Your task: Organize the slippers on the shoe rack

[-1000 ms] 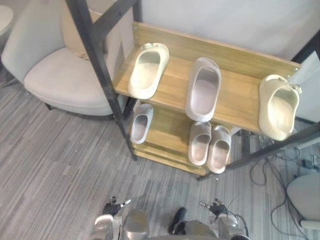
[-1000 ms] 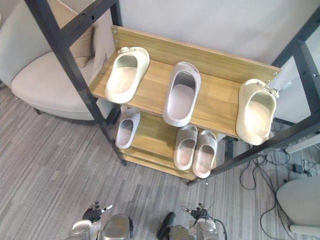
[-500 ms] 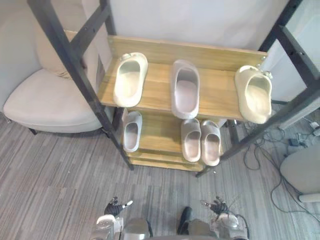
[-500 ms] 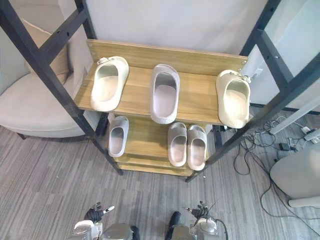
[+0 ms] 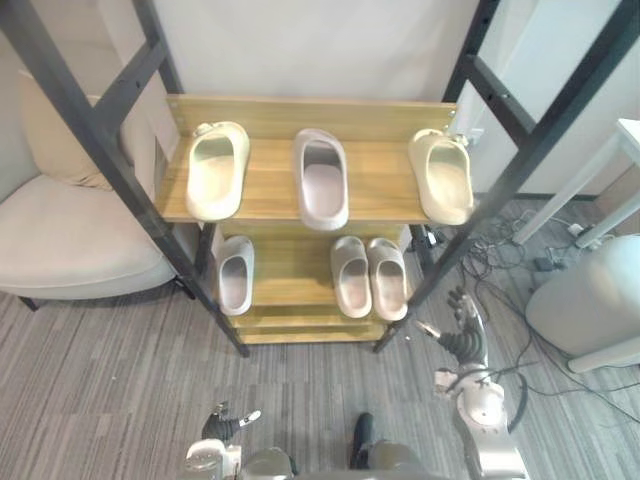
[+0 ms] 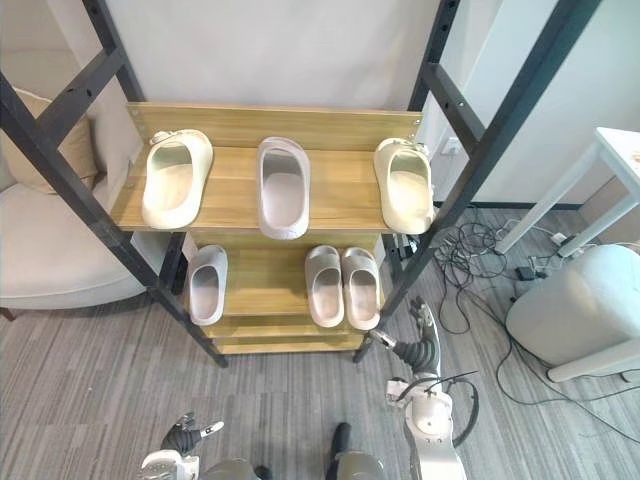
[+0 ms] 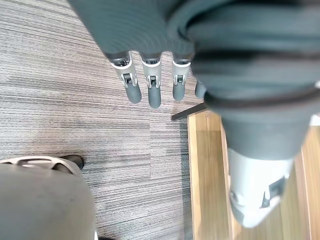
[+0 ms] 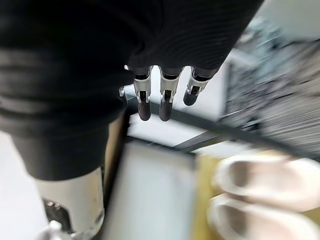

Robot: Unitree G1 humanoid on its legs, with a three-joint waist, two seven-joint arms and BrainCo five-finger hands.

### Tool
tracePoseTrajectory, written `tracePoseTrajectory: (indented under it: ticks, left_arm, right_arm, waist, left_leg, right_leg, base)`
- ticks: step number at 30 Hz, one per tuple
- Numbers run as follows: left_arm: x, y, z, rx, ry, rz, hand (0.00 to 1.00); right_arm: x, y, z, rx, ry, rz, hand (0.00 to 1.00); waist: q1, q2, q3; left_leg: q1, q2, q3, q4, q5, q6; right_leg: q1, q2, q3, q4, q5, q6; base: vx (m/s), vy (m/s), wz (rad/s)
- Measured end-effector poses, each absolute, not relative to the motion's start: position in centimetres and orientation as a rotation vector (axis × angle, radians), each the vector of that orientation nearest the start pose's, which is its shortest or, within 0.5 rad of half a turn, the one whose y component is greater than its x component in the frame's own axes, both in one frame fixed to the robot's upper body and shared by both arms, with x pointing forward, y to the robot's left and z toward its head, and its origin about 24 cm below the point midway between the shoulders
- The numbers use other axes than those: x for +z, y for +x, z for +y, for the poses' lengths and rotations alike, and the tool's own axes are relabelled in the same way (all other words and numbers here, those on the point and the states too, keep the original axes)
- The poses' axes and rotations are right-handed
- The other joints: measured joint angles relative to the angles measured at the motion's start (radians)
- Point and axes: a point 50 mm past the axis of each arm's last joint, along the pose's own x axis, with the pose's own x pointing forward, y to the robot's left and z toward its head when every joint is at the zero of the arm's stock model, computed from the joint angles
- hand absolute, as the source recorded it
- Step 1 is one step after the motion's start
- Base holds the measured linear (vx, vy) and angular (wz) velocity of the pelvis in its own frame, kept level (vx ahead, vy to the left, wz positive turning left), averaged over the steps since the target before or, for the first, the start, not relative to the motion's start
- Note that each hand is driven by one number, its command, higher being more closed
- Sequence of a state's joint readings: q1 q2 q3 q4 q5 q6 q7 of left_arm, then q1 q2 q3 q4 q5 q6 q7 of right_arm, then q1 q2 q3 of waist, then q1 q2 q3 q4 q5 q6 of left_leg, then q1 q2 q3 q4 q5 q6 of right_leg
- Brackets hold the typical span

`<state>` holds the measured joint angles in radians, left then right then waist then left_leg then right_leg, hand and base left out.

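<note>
**A:** How much of the tidying is done?

**B:** Little, I'd judge. On the shoe rack [image 5: 300,205], one matched pair [image 5: 369,277] sits side by side on the lower shelf, just beyond the right hand [image 5: 460,338]. The rest looks unsorted. The near cream slipper [image 5: 441,176] lies above those fingers [image 8: 144,107], and the far cream slipper [image 5: 217,170] is well apart from it, at the shelf's other end. A grey slipper [image 5: 321,178] lies between them. Its likely mate, the lone grey slipper [image 5: 235,274], lies a shelf down, farthest from the fingers.

**A:** Is either hand carrying one?

**B:** No. Both sets of fingers are straight and released, with nothing in them. The left hand [image 5: 222,424] hangs low over the carpet [image 5: 100,380].

**A:** And the room?

**B:** Wooden shelves in a black frame, on grey striped carpet. A pale armchair [image 5: 70,235] stands beyond the left fingers [image 7: 154,95]. Loose cables [image 6: 455,245] and a rounded white seat [image 5: 585,300] lie out past the right ones.
</note>
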<state>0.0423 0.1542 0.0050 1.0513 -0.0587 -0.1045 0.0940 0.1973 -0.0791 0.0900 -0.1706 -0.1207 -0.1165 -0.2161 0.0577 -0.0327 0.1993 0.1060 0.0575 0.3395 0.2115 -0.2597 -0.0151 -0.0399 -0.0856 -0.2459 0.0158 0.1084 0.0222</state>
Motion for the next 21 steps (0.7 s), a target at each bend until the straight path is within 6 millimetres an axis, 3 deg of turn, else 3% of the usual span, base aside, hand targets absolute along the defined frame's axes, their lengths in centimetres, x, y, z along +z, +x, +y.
tracePoseTrajectory:
  ticks: [3,9,16,21]
  left_arm:
    - [-14.9,11.9,21.5,0.198,0.137,0.975,0.00]
    - [-14.8,12.1,21.8,0.185,0.167,0.960,0.00]
    - [-14.8,11.7,22.0,0.192,0.172,0.967,0.00]
    - [-15.0,10.5,22.2,0.204,0.176,0.990,0.00]
  right_arm:
    - [7.6,22.3,-13.0,-0.042,-0.170,-0.254,0.00]
    - [10.4,23.8,-11.1,0.017,-0.187,-0.400,0.00]
    - [15.3,25.3,-10.3,-0.059,-0.221,-0.632,0.00]
    - [16.8,26.5,-11.8,-0.186,-0.252,-0.668,0.00]
  waist:
    - [0.005,-0.002,-0.002]
    - [0.029,-0.018,-0.012]
    - [0.056,-0.021,-0.011]
    - [0.078,-0.026,-0.008]
  left_leg:
    - [-0.005,0.000,-0.013,0.002,0.004,0.001]
    - [-0.020,-0.009,-0.036,0.014,0.006,0.004]
    - [-0.019,-0.018,-0.067,0.015,0.005,0.006]
    - [-0.037,-0.018,-0.085,0.003,0.008,0.011]
  right_leg:
    - [0.003,0.000,-0.009,-0.005,0.006,-0.005]
    - [0.013,-0.003,-0.020,-0.029,0.022,0.004]
    - [0.033,-0.011,-0.045,-0.041,0.026,0.010]
    - [0.032,-0.014,-0.062,-0.048,0.025,0.010]
  base:
    - [0.01,-0.054,0.10]
    - [0.02,-0.016,0.12]
    - [0.00,-0.012,0.10]
    - [-0.03,-0.042,0.11]
